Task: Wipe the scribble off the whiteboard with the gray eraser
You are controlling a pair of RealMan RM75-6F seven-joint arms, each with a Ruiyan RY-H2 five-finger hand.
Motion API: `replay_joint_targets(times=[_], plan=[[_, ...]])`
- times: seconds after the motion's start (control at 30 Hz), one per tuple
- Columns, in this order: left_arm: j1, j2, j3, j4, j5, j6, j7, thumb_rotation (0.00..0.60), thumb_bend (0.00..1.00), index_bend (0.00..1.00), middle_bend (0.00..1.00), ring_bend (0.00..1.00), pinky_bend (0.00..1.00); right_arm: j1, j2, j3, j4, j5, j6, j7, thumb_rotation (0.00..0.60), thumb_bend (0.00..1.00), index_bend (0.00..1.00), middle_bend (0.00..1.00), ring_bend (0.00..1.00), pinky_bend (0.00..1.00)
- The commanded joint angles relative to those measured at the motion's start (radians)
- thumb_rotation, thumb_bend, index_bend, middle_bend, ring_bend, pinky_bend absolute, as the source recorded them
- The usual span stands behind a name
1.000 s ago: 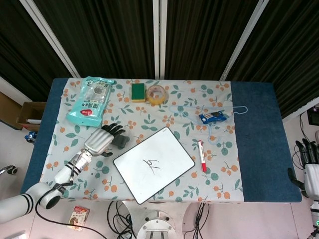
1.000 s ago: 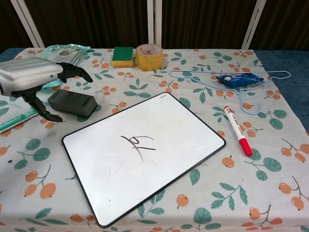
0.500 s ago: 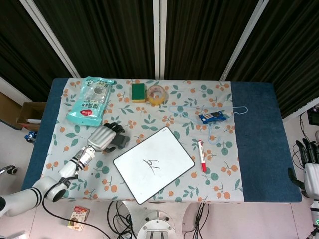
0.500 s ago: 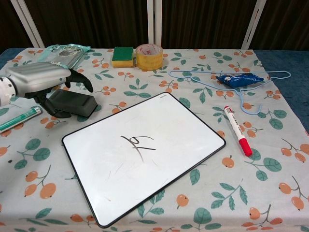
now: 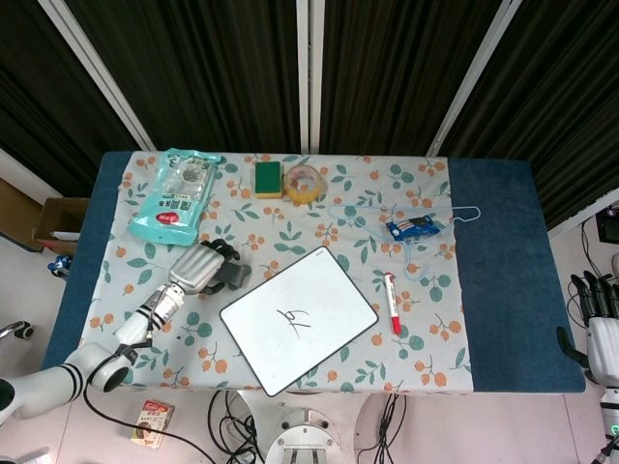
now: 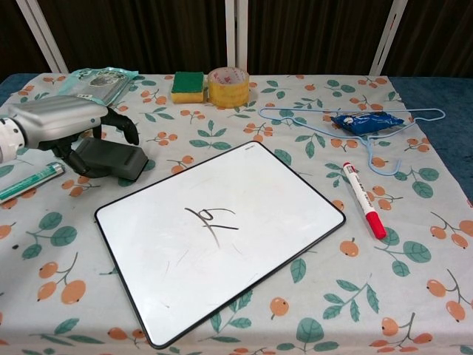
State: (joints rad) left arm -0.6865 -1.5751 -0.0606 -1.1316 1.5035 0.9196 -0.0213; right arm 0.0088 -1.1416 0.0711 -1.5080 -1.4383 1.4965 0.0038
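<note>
Near the tabletop's left edge, the left hand curls its fingers around the gray eraser. A loose grip could let it slip before reaching the whiteboard scribble.

Lit brightly and evenly from overhead, with only short, soft shadows under the left hand and along the near edge of the whiteboard. Showed mild glare on the whiteboard's surface and on the tape roll, while the dark curtains behind stayed nearly black. Held sharp focus across both views, with slight softness and bending of straight lines toward the edges of the head view.
</note>
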Motion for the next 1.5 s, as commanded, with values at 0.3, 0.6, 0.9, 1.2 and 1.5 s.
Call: replay_joint_targets(times=[0.3,0.6,0.9,1.2,1.5], plan=[[-0.001,-0.018,0.006,0.028,-0.007,0.02,-0.012,0.6,0.29,0.38,0.35,0.27,0.44,0.001,-0.004,-0.001,0.01,0.002,-0.007,0.007,0.6,0.29,0.0,0.0,0.0,0.0],[-0.002,-0.026,0.01,0.037,-0.005,0.035,-0.067,0.6,0.29,0.44,0.4,0.35,0.54,0.004,-0.008,-0.003,0.014,0.003,-0.019,0.006,0.6,0.29,0.0,0.0,0.0,0.0],[-0.001,-0.043,0.011,0.056,0.025,0.095,-0.11,0.6,0.31,0.55,0.5,0.44,0.62,0.006,-0.009,-0.003,0.014,-0.001,-0.019,0.004,0.6,0.29,0.0,0.0,0.0,0.0],[-0.02,0.016,0.026,-0.11,0.062,0.102,-0.064,0.6,0.31,0.61,0.56,0.5,0.68,0.009,-0.009,-0.002,0.015,0.001,-0.024,0.007,0.6,0.29,0.0,0.0,0.0,0.0],[-0.038,0.078,0.063,-0.357,0.104,0.076,0.103,0.6,0.33,0.64,0.59,0.53,0.7,0.006,-0.006,0.001,0.026,0.001,-0.018,0.026,0.6,0.29,0.0,0.0,0.0,0.0]])
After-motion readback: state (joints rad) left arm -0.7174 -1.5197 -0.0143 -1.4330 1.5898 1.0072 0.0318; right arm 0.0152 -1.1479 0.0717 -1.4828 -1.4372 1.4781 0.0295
